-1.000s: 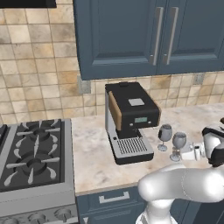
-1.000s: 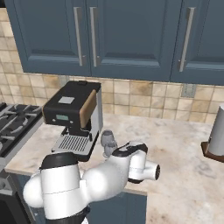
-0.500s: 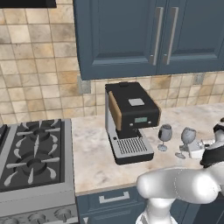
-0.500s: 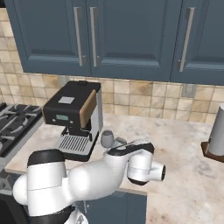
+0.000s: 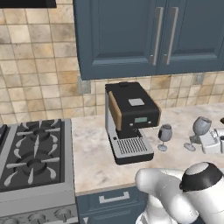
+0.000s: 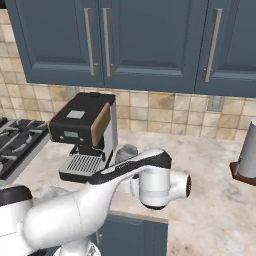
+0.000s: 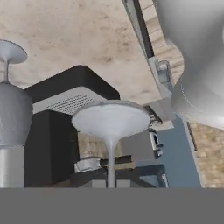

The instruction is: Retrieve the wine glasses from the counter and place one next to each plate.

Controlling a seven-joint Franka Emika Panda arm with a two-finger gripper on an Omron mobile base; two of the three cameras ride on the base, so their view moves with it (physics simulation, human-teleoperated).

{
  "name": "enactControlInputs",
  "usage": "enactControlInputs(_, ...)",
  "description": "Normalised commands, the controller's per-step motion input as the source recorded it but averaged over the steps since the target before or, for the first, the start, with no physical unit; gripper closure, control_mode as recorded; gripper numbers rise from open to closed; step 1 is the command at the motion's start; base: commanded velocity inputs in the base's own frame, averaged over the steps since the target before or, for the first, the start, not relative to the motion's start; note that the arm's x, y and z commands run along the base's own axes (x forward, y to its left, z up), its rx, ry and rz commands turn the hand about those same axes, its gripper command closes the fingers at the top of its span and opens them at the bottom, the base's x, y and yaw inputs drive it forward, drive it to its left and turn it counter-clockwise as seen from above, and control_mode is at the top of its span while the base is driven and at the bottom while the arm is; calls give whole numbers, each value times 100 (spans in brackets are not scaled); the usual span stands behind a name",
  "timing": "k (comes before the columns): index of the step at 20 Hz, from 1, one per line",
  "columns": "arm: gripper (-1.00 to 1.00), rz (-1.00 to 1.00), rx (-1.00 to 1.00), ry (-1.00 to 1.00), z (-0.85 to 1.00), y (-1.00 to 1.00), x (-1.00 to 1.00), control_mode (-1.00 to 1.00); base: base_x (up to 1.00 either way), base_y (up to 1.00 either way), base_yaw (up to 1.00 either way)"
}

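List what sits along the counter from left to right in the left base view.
Stove → coffee machine → upright wine glass → tilted wine glass, its stem in the shut tool.

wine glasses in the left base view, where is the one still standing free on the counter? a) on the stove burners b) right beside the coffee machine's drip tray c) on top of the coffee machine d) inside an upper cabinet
b: the free wine glass stands upright on the counter just right of the coffee machine, while the other wine glass sits tilted farther right at the tool.
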Motion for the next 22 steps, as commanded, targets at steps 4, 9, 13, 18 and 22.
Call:
enactControlInputs(4, 100, -11, -24, -8, 86, 38, -58, -100, 0, 0, 0)
enactControlInputs(9, 100, -8, -19, -7, 76, 35, -53, -100, 0, 0, 0)
enactControlInputs(13, 100, 0, -15, -5, 80, 23, -34, -100, 0, 0, 0)
enactControlInputs(18, 100, 11, -6, 0, 40, 12, -24, -100, 0, 0, 0)
enactControlInputs(22, 100, 15, 0, 0, 14, 2, -31, -100, 0, 0, 0)
